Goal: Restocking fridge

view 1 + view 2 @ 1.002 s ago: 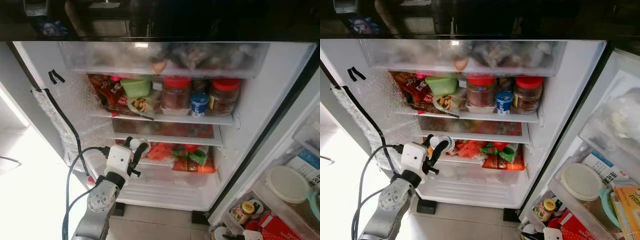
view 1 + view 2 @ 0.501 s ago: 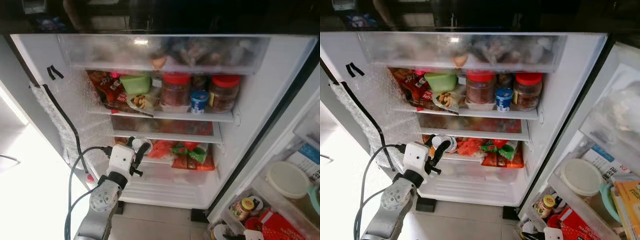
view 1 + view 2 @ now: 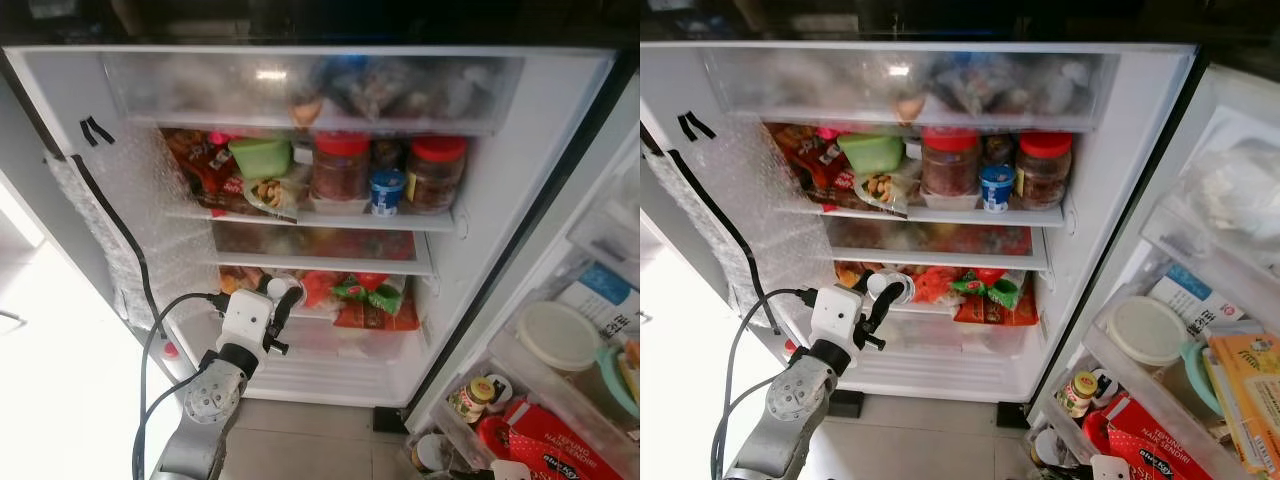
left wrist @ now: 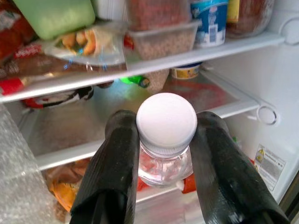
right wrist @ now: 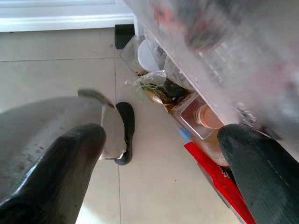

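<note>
The open fridge [image 3: 505,190] stands before me with stocked shelves. My left gripper [image 3: 273,302] is shut on a small clear bottle with a white cap [image 4: 166,122], one black finger [image 4: 117,158] on each side of its neck. It holds the bottle at the left front of the lower shelf, beside the red and green packets [image 3: 372,298]. In the right wrist view my right gripper [image 5: 161,135] hangs open, low over the tiled floor next to the door shelves, with nothing between its fingers.
The shelf above carries two red-lidded jars [image 3: 340,170], a blue cup [image 3: 386,192] and a green tub [image 3: 262,156]. A clear drawer [image 3: 200,95] sits on top. Bubble wrap [image 3: 150,240] lines the left wall. Door shelves on the right hold a white-lidded tub [image 3: 553,335] and a small jar [image 3: 470,398].
The whole picture has slid up a little, so the camera has moved. The left gripper keeps its hold on the bottle at the lower shelf's front.
</note>
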Available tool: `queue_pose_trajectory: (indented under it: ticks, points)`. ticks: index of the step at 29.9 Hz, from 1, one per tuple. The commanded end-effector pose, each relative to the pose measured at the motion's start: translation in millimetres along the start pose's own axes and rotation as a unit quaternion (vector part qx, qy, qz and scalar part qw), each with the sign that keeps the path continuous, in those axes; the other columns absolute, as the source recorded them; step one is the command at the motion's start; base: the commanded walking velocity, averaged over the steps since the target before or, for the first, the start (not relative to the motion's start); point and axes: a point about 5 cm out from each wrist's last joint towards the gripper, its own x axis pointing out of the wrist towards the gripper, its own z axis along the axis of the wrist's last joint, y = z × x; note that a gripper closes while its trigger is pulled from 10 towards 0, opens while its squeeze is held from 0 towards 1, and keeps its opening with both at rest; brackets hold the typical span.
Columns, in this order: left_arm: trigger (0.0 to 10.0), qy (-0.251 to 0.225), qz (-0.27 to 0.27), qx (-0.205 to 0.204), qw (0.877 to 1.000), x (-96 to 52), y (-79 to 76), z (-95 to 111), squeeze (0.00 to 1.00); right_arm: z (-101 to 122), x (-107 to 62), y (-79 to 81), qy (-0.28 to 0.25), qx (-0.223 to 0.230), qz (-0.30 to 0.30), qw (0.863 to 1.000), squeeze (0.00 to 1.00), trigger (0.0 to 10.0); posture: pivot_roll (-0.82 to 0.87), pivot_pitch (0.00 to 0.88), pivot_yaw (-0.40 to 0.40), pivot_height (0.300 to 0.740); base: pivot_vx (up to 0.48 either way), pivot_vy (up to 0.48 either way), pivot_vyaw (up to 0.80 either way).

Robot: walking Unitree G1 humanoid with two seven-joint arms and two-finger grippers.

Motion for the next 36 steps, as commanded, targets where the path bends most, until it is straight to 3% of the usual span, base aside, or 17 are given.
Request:
queue_pose_trajectory:
  ticks: [1, 7, 9, 12, 15, 18, 19, 36]
  points:
    - [10.0, -0.014, 0.000, 0.004, 1.000, 1.7, 0.5, 7, 0.00, 1, -0.6, -3.1, -0.006, 0.000, -0.004, 1.000, 0.00, 10.0, -0.07, 0.067, 0.001, 0.647, 0.000, 0.000, 0.00]
    - [10.0, -0.013, 0.002, 0.002, 1.000, 1.4, 0.2, 7, 0.00, 10, -0.6, 6.1, -0.046, -0.005, 0.067, 0.997, 0.00, 10.0, -0.06, 0.073, 0.001, 0.647, 0.000, 0.000, 0.00]
    - [10.0, -0.013, 0.001, 0.002, 1.000, 1.4, 0.1, 7, 0.00, 13, -0.6, 10.0, -0.047, -0.042, 0.095, 0.993, 0.00, 10.0, -0.06, 0.073, 0.001, 0.647, 0.000, 0.000, 0.00]
    - [10.0, -0.012, 0.000, 0.002, 1.000, 1.9, 0.3, 6, 0.00, 18, -0.3, 15.8, -0.042, -0.165, 0.129, 0.977, 0.00, 10.0, -0.07, 0.072, 0.003, 0.647, 0.000, 0.000, 0.00]
    - [10.0, -0.012, -0.001, 0.002, 1.000, 2.2, 0.4, 6, 0.00, 18, -0.1, 17.2, -0.039, -0.197, 0.135, 0.970, 0.00, 10.0, -0.07, 0.071, 0.003, 0.647, 0.000, 0.000, 0.00]
    - [10.0, -0.012, -0.003, 0.002, 1.000, 3.3, -1.3, 6, 0.00, 18, 0.1, 21.7, -0.020, -0.291, 0.161, 0.943, 0.00, 10.0, -0.07, 0.071, 0.002, 0.647, 0.000, 0.000, 0.00]
    - [10.0, -0.013, -0.004, 0.001, 1.000, 3.4, -1.6, 6, 0.00, 17, 0.2, 21.9, -0.016, -0.301, 0.163, 0.939, 0.00, 10.0, -0.07, 0.071, 0.002, 0.647, 0.000, 0.000, 0.00]
    - [10.0, -0.036, 0.003, -0.008, 0.999, 8.8, 2.1, 15, 0.00, 12, 0.8, 18.5, 0.012, -0.298, 0.150, 0.943, 0.00, 10.0, -0.06, 0.069, 0.009, 0.647, 0.000, 0.000, 0.00]
